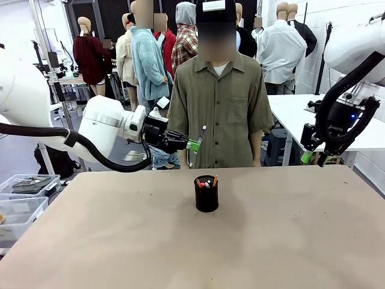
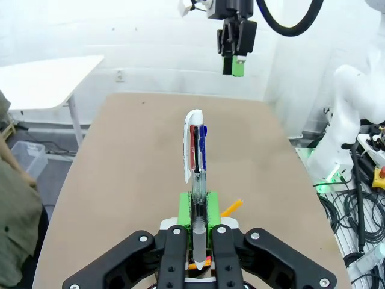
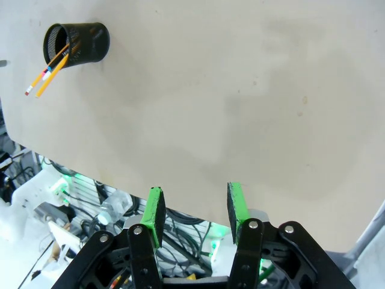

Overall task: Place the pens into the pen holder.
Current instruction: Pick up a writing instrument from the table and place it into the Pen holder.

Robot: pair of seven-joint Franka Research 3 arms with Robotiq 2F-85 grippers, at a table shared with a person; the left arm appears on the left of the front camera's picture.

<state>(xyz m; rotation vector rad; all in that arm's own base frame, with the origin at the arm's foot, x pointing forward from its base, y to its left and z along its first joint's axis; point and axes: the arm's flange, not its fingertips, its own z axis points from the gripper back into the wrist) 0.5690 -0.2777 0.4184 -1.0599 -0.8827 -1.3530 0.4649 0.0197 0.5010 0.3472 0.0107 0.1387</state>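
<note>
**Left pincer holds a pen above and left of the holder**

Left pincer (image 2: 196, 241) is pinched on a white pen (image 2: 194, 158) with red and blue inserts. The grip sits on the clear lower barrel, and the capped/clip end sticks out well past the green pads (image 2: 186, 208). In the front view the pen (image 1: 201, 136) stands tilted near upright, held high above the tabletop (image 1: 120, 241), up and left of the pen holder (image 1: 206, 194).

Handling, my read: the pen is light, stiff and smooth plastic, so it can pivot or slip between the pads. A grip nearer mid-barrel would cut the swing. The mesh cup is light too and could tip if the pen tip hits the rim. It already holds a few pens with orange/red ends (image 3: 48, 73), so free mouth space is limited.

Pose: the left arm reaches in horizontally, wrist level, fingers pointing across the tabletop. Right pincer (image 3: 194, 211) is spread with nothing between the pads, parked high off the right edge, well apart from the holder (image 3: 78, 41).
</note>
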